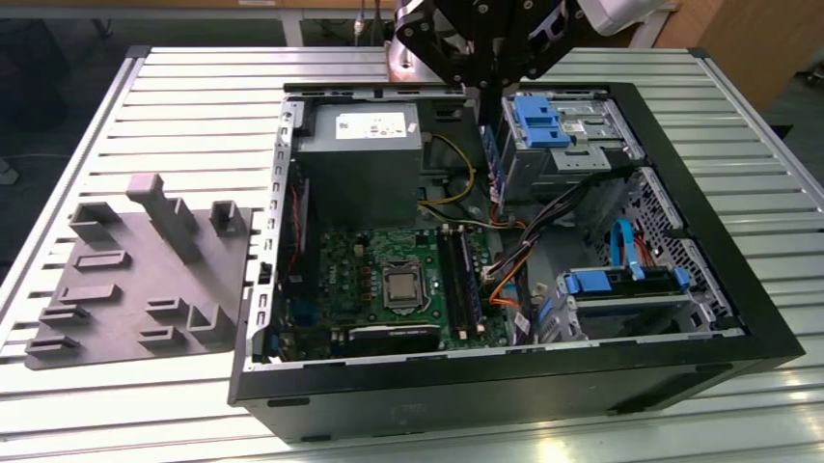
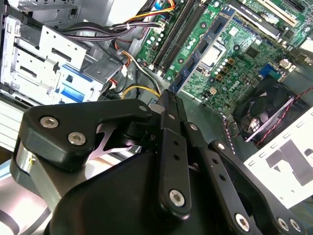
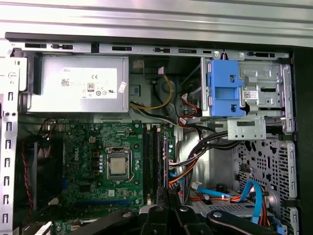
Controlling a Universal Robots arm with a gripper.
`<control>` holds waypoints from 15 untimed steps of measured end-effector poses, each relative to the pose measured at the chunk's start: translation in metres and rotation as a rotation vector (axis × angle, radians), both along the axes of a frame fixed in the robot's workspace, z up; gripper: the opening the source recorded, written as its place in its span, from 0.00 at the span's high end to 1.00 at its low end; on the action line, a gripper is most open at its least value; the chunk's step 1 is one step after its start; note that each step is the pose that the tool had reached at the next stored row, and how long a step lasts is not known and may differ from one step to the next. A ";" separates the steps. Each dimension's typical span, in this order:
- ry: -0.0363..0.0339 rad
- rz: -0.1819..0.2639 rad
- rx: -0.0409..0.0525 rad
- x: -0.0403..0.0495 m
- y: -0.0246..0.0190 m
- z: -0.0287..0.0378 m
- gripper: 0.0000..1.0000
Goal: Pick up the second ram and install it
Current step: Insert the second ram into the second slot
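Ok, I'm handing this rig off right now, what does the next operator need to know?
Claw: high over the far end of the open case, near the power supply; it is shut.
Second ram: a thin blue-edged stick appears to hang from the claw's fingers.
Grey tray: beside the case, on the exterior view's left.
Done: pick-up, by the look of it.
Left: placing and full seating in a memory slot.

Memory slots (image 1: 460, 280) are left open from above; flanked by cable bundle (image 1: 526, 249) (exterior view's right), power supply (image 1: 358, 159) near one end.
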State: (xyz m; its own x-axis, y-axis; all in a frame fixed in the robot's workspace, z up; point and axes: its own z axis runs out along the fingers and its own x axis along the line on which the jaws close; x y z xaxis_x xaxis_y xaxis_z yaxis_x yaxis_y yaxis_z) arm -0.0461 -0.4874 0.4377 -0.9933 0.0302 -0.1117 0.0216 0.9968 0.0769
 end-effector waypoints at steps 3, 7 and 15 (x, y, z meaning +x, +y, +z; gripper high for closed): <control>0.0000 0.000 0.0000 0.0000 0.0000 -0.0008 0.88; 0.0000 0.000 0.0000 0.0000 0.0000 -0.0019 0.88; 0.0000 0.000 0.0000 0.0000 0.0000 -0.0041 0.88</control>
